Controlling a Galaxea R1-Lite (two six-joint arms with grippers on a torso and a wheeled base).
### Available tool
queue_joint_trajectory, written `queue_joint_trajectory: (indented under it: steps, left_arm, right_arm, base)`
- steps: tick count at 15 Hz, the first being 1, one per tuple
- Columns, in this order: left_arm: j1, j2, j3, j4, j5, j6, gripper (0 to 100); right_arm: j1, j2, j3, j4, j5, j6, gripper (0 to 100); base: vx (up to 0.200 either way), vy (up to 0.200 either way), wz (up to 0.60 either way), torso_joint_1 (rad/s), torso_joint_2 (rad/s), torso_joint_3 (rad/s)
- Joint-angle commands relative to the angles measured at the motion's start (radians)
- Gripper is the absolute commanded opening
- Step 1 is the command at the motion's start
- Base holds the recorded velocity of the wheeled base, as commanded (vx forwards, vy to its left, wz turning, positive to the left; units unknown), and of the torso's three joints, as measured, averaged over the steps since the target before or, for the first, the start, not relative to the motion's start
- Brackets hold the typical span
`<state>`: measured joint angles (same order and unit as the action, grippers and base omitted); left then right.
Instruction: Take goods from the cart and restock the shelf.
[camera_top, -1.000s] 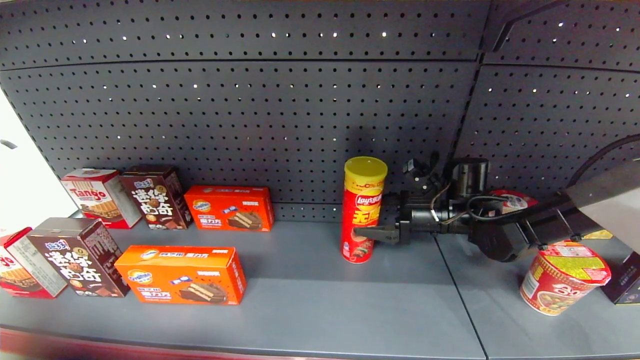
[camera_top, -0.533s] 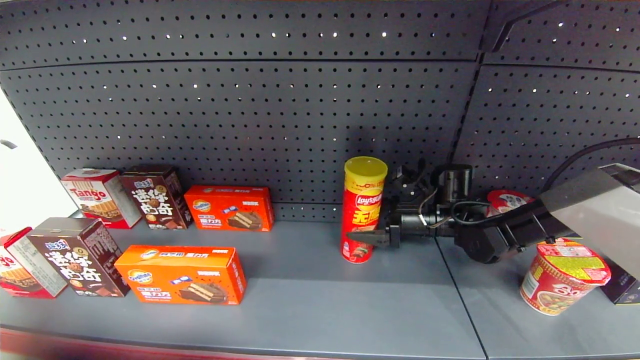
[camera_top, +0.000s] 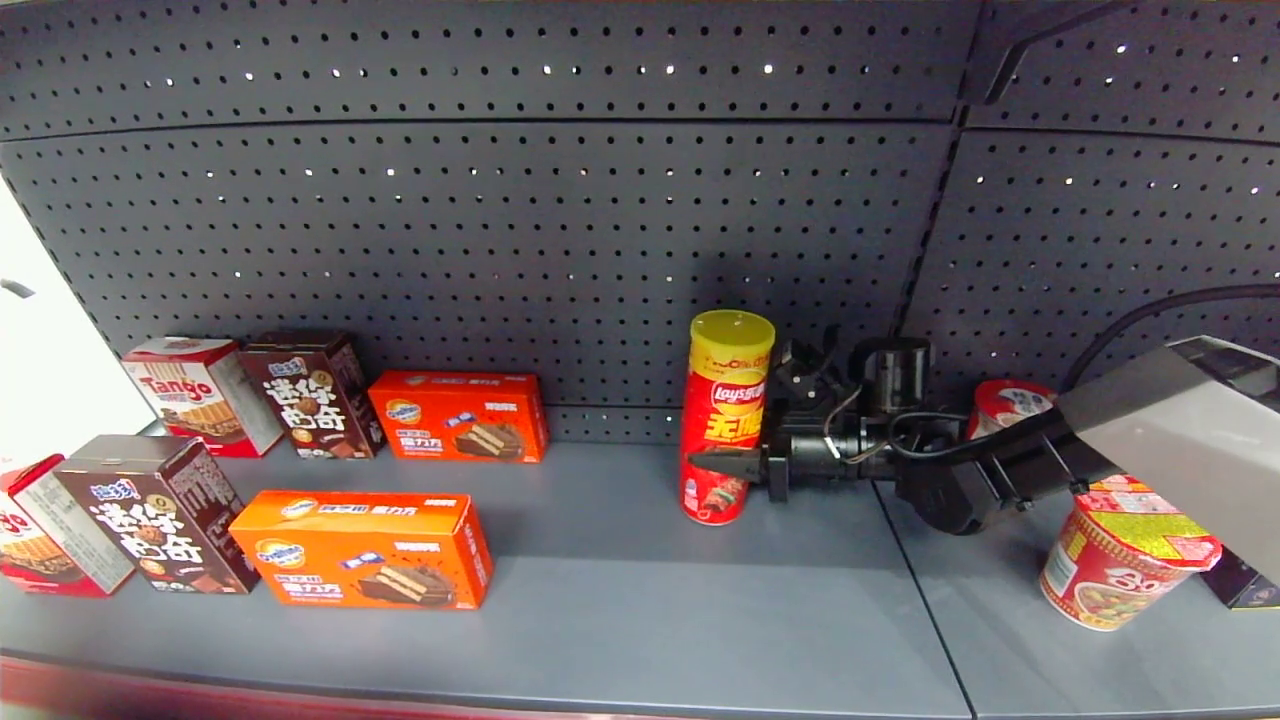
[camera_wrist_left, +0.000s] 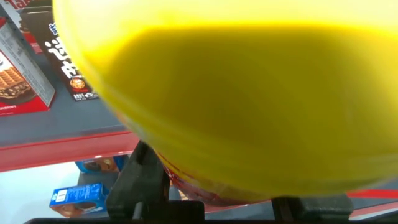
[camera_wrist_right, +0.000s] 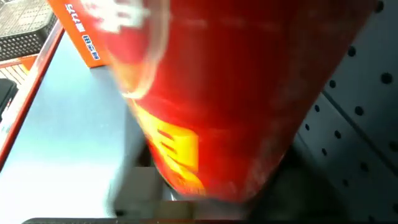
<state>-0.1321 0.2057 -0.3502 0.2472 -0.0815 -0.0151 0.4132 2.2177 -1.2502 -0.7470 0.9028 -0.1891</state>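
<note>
A red chips can (camera_top: 725, 420) with a yellow lid stands on the grey shelf (camera_top: 640, 610) near the pegboard, leaning slightly. My right gripper (camera_top: 735, 462) comes in from the right and is shut on its lower half, one finger across the front. Up close the same chips can (camera_wrist_right: 236, 93) is a red blur. My left gripper (camera_wrist_left: 217, 202) is below the shelf's red front edge (camera_wrist_left: 68, 146), shut on a second can with a yellow lid (camera_wrist_left: 236, 93) that hides nearly everything else.
Snack boxes stand at the shelf's left: two orange boxes (camera_top: 365, 548) (camera_top: 460, 415), brown boxes (camera_top: 155, 515) and red wafer boxes (camera_top: 200, 392). Noodle cups (camera_top: 1125, 555) (camera_top: 1005, 405) stand behind and in front of my right arm. Open shelf lies in front of the can. A blue box (camera_wrist_left: 78, 196) lies below the shelf.
My right arm and gripper have shifted left along the shelf. The chips can has stayed almost in place and now leans a little.
</note>
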Motion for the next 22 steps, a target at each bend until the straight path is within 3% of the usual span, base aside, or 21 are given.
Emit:
queue_joint_trajectory:
  steps: [1, 8, 13, 16, 22]
  left_arm:
    - [0.000, -0.002, 0.002, 0.000, 0.000, -0.002, 0]
    - [-0.001, -0.048, 0.033, 0.000, -0.001, 0.000, 0]
    - [-0.001, -0.065, 0.020, -0.003, -0.001, 0.000, 0]
    - [-0.001, -0.065, 0.013, -0.003, 0.000, -0.002, 0]
    - [0.005, -0.063, 0.002, -0.002, 0.014, 0.000, 0]
  right_arm:
    - [0.009, -0.026, 0.015, 0.000, -0.001, 0.000, 0]
    - [0.049, -0.222, 0.187, 0.003, -0.122, 0.000, 0]
    - [0.150, -0.409, 0.339, 0.008, -0.309, 0.088, 0]
    - [0.167, -0.492, 0.445, -0.012, -0.395, 0.085, 0]
    - [0.168, -0.605, 0.649, -0.087, -0.426, 0.091, 0]
  base:
    - [0.000, 0.000, 0.00, 0.000, 0.00, 0.000]
    - [0.000, 0.000, 0.00, 0.000, 0.00, 0.000]
    - [0.000, 0.000, 0.00, 0.000, 0.00, 0.000]
    - [0.000, 0.000, 0.00, 0.000, 0.00, 0.000]
    - [0.000, 0.000, 0.00, 0.000, 0.00, 0.000]
